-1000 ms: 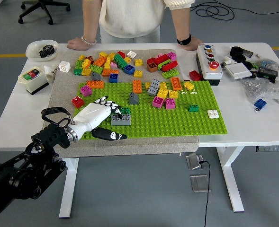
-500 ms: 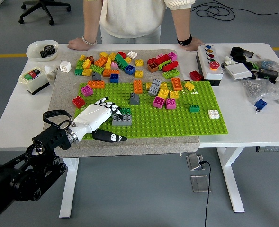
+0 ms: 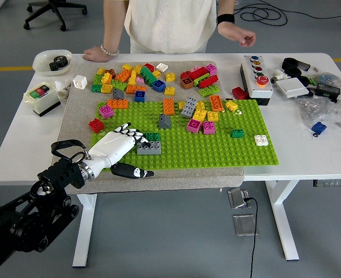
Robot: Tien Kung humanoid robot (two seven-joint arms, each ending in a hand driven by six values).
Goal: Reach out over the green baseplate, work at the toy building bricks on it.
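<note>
The green baseplate (image 3: 216, 149) lies on a grey mat (image 3: 77, 110) in the middle of the table. On its far half stand several bricks, among them an orange one (image 3: 168, 106), a magenta one (image 3: 193, 124) and a small green one (image 3: 236, 133). My left hand (image 3: 129, 149) rests over the plate's near left corner. Its fingers are spread and hold nothing. The fingertips (image 3: 127, 131) lie beside a dark green brick (image 3: 137, 137) and a long grey brick (image 3: 149, 147), and the thumb (image 3: 134, 171) points right along the plate's near edge. The right arm is out of view.
A pile of loose bricks (image 3: 141, 75) lies on the mat behind the plate. A person stands at the far side, one hand (image 3: 95, 54) on the table, the other hand (image 3: 241, 36) raised. A button box (image 3: 257, 72), a white bowl (image 3: 50, 59) and plastic bags (image 3: 326, 104) sit around.
The person's hand at the far right has lifted off the table. My left hand has slid slightly left and toward the near edge, fingers still spread.
</note>
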